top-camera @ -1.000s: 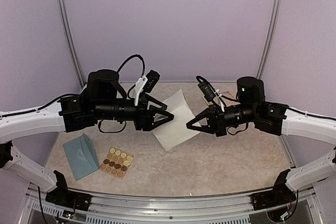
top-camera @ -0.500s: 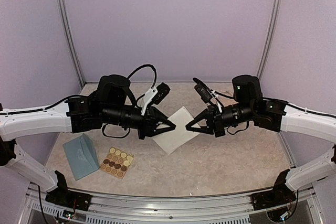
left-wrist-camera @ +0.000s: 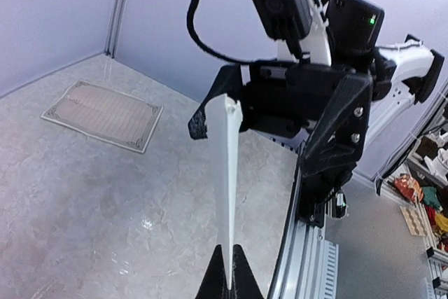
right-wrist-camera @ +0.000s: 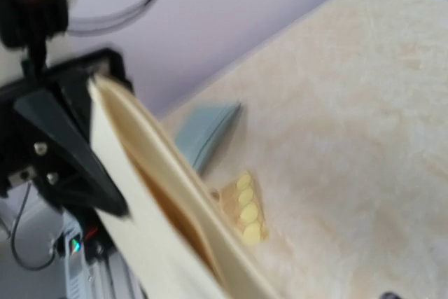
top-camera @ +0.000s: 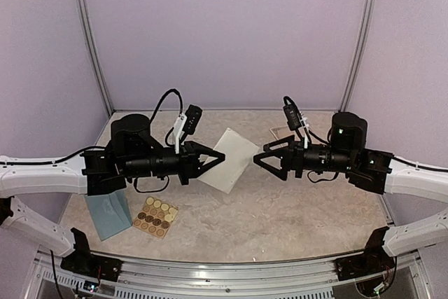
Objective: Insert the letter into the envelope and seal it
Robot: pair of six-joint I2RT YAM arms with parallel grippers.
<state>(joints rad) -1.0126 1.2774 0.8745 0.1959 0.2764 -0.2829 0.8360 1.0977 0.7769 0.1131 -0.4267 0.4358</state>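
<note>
At the near-left corner of the desk (top-camera: 280,215) lies the envelope (top-camera: 106,218), flat. Its far part is hidden under the left arm, so whether the flap is open cannot be told. Just right of it is a sticker sheet (top-camera: 155,216), probably kept there for the sealing. The left gripper (top-camera: 221,158) is closed on one edge of the letter (top-camera: 236,163) and holds it clear of the desk over the middle. From the left wrist the paper is seen edge-on and upright. From the right wrist it looks folded, two layers with a shaded gap between. The right gripper (top-camera: 258,157) faces it from the other side with its jaws spread, straddling the letter's free edge without pinching it. This looks like the set-up for a hand-over or a second grip, steadying the paper before it goes to the envelope. A bordered sheet (left-wrist-camera: 105,115) lies near the far edge on the right, well apart from all this. The likely hindrance is the left arm itself, which hangs over the envelope it must reach, with the stickers close enough to be nudged.
</note>
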